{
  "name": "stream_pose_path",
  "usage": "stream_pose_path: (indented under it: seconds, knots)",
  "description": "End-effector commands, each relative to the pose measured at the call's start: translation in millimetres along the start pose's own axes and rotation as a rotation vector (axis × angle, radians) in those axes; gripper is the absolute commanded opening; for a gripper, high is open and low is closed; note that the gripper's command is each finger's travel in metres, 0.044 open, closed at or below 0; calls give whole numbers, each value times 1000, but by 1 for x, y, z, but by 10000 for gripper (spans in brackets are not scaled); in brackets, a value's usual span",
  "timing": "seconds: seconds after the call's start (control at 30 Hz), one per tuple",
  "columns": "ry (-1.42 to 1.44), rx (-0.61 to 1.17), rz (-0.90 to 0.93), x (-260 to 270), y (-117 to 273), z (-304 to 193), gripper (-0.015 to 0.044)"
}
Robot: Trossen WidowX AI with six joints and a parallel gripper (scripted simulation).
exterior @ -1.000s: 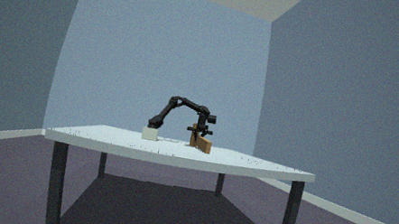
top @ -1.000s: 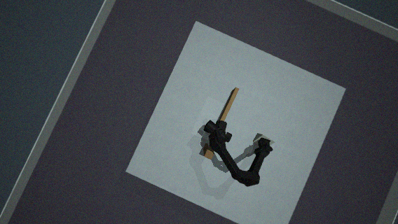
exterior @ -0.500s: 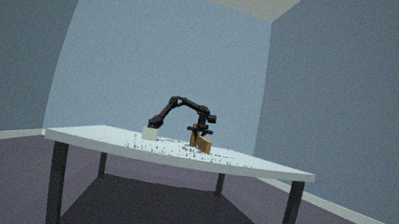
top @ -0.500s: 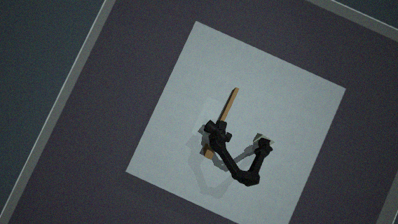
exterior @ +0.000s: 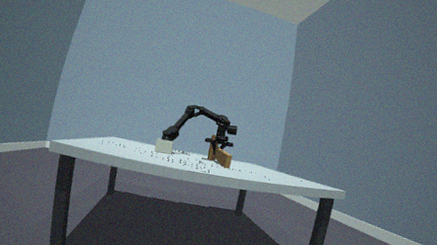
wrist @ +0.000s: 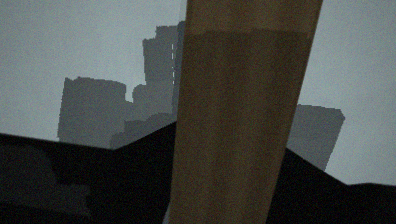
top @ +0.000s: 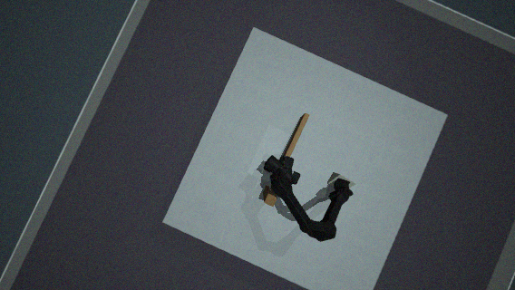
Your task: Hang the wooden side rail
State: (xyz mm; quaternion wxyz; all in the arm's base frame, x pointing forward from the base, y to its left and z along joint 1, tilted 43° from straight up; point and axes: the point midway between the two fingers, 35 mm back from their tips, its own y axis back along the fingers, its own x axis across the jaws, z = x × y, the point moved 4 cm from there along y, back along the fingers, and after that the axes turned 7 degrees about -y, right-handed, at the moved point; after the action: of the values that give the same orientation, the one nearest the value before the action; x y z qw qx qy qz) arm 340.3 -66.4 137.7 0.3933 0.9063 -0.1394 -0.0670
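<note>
The top view looks down on the whole table (top: 363, 136) (exterior: 196, 173) from above; the exterior view faces it side-on, well back. The wrist view looks closely down the rail (wrist: 235, 115) (top: 296, 136) (exterior: 224, 157), which all three share.
</note>
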Motion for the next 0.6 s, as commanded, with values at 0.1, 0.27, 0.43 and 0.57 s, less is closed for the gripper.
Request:
stream_pose_path:
  seconds: [0.1,0.27,0.43,0.57]
  knots:
    - [-2,-5,8,-1,3,0,0]
    - [-2,-5,8,0,2,0,0]
    - [-2,-5,8,0,1,-1,0]
    - [-2,-5,8,0,1,-1,0]
